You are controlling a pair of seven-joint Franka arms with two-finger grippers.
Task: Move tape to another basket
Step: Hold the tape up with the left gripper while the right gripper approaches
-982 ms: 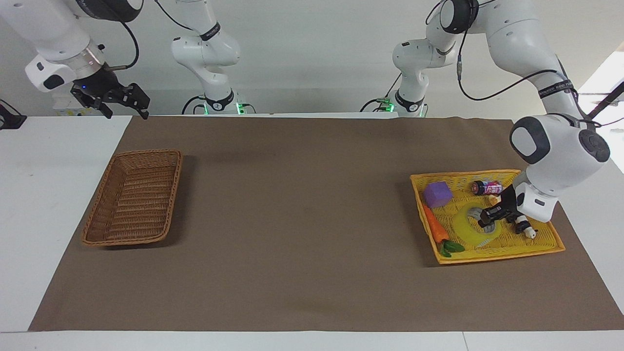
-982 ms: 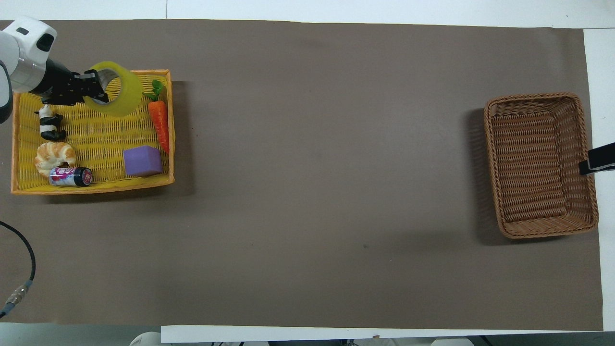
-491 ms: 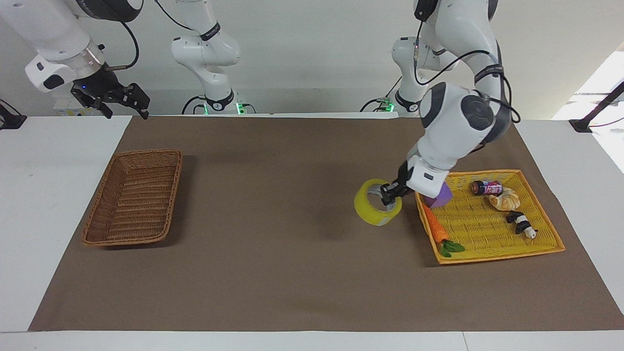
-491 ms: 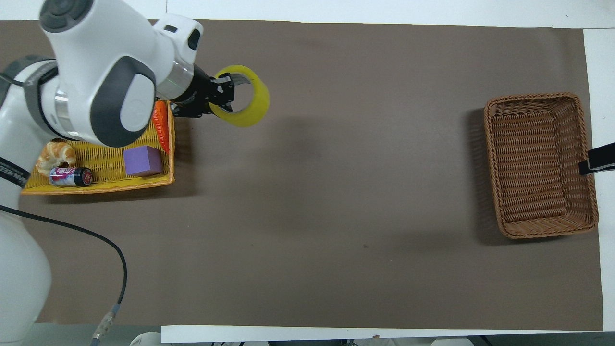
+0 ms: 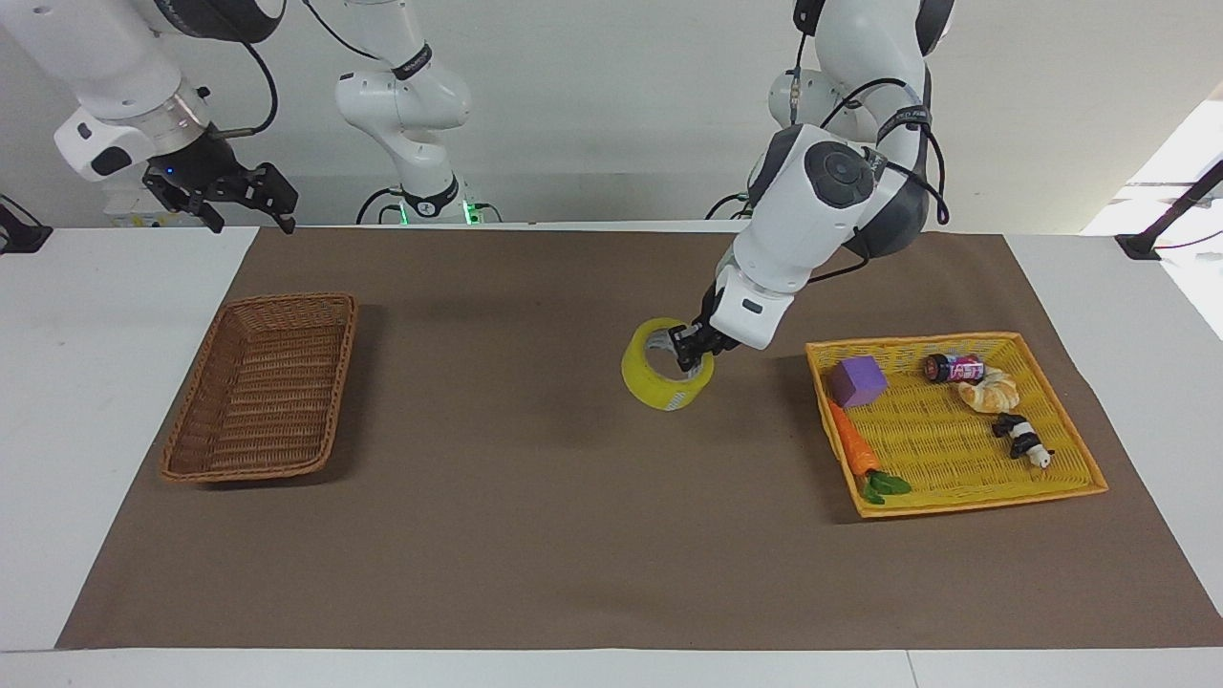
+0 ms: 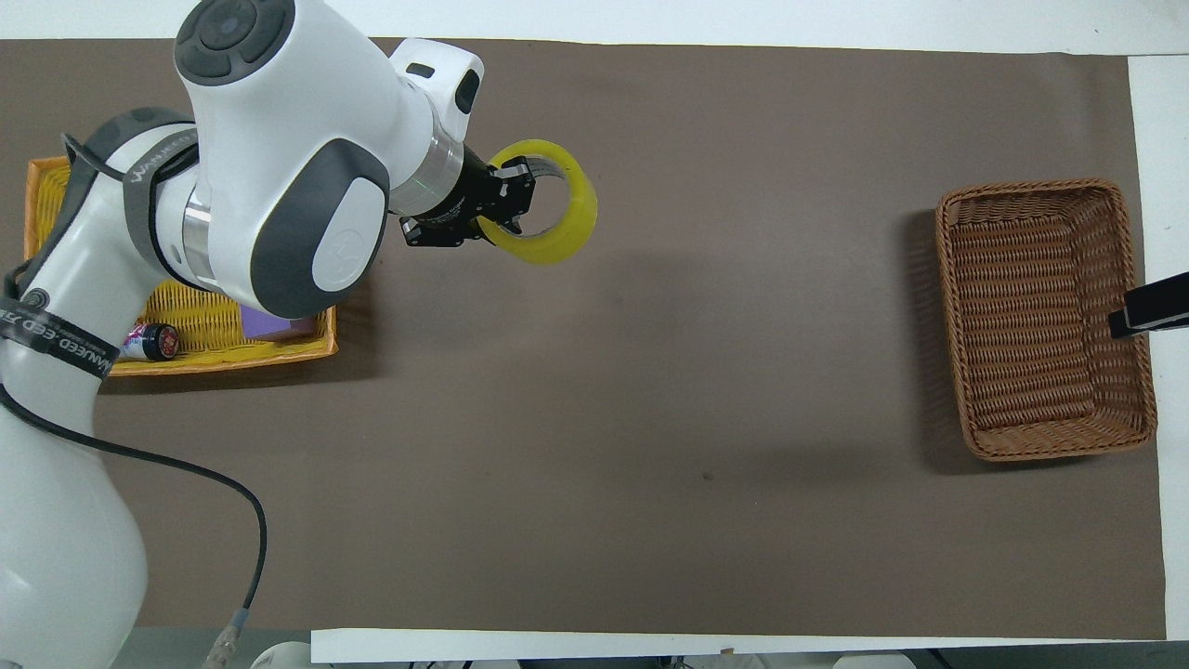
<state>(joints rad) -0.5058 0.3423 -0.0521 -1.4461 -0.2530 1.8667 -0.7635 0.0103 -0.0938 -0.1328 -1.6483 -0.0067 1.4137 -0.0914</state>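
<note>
**Carrying the tape across the table**

Facing view: the left hand [image 5: 690, 351] grips the roll of yellow packing tape [image 5: 666, 377] by its wall, airborne over bare brown table [image 5: 535, 535] between the yellow basket [image 5: 1080, 478] and the brown wicker basket [image 5: 330, 382]. The carry looks under way; next the left hand holds still while the right hand comes to take the tape. The right hand [image 5: 244, 191] waits, fingers spread, above the table edge by that basket.

Overhead view: nothing lies along the path between tape [image 6: 567, 223] and wicker basket [image 6: 952, 307].

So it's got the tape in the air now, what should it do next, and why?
Probably hold it there for the right gripper to take. The left gripper holds the tape above the bare mat, clear of the yellow basket; the brown basket sits at the right arm's end.
</note>
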